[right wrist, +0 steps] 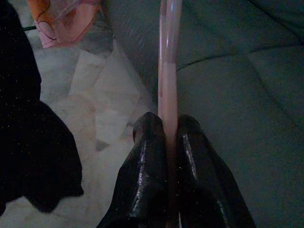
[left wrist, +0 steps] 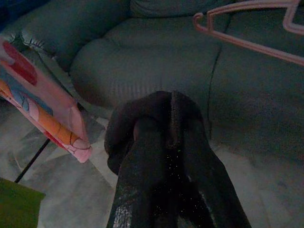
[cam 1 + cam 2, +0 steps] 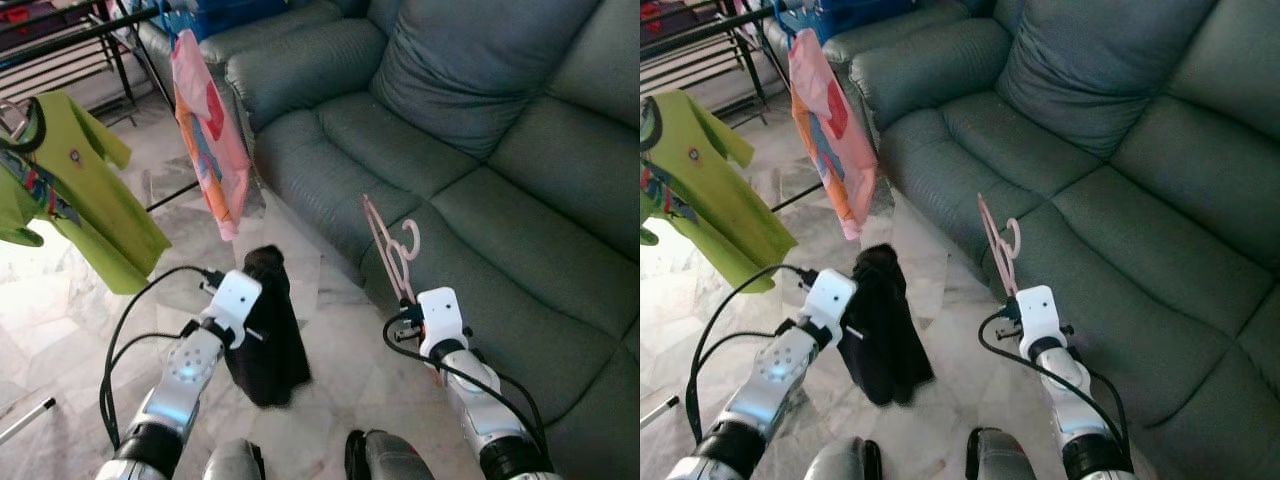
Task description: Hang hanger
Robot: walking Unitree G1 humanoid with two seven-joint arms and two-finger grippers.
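A pink plastic hanger (image 3: 392,250) stands upright in front of the grey-green sofa (image 3: 470,150), its hook uppermost. My right gripper (image 1: 167,130) is shut on its middle part, both black fingers (image 1: 142,161) pressed against the pink bar (image 1: 168,71). A black garment (image 3: 268,330) hangs in a bunch from my left gripper (image 2: 161,126), which is shut on its top fold. The garment dangles over the marble floor, left of the hanger. The hanger (image 2: 247,33) also crosses the left wrist view.
A drying rack (image 3: 70,40) stands at the far left. A lime green shirt (image 3: 80,200) and a pink and orange garment (image 3: 208,130) hang on it. The sofa runs along the right side. My feet (image 3: 300,460) are on the pale marble floor.
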